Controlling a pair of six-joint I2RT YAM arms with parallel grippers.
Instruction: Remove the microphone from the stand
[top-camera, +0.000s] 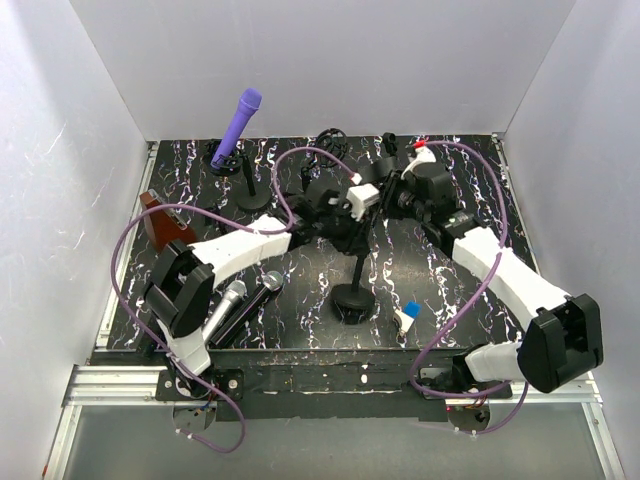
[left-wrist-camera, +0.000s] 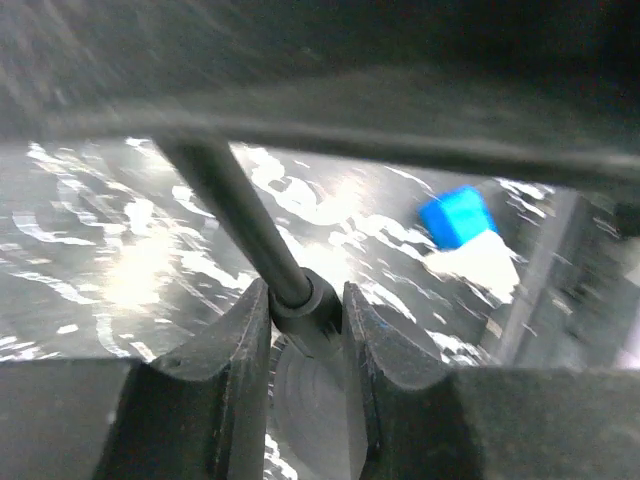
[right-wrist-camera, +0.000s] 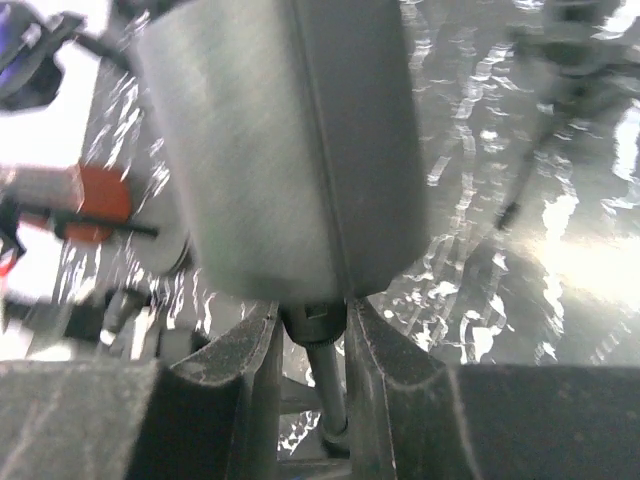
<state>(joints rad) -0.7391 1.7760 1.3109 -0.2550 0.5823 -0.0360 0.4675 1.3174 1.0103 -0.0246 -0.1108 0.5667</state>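
Both grippers clamped at the centre stand, mic not yet off.

Black marbled counter (top-camera: 300, 335); stand (top-camera: 352, 298) sits mid-counter. L gripper (left-wrist-camera: 305, 312) is closed on the stand pole at a collar, prob. bracing it. R gripper (right-wrist-camera: 312, 322) is closed on the dark narrow end right under the mic (right-wrist-camera: 285, 150), whose grey body fills the R wrist view. Mic appears seated atop the stand; can't see the clip itself. Risks: if R pulls off-axis, the mount could bind and the stand could tip or twist in L's pinch. R's hold is on a thin bit, so the mic may slip and drop onto the counter, poss. near the small blue-white piece (top-camera: 407, 315).
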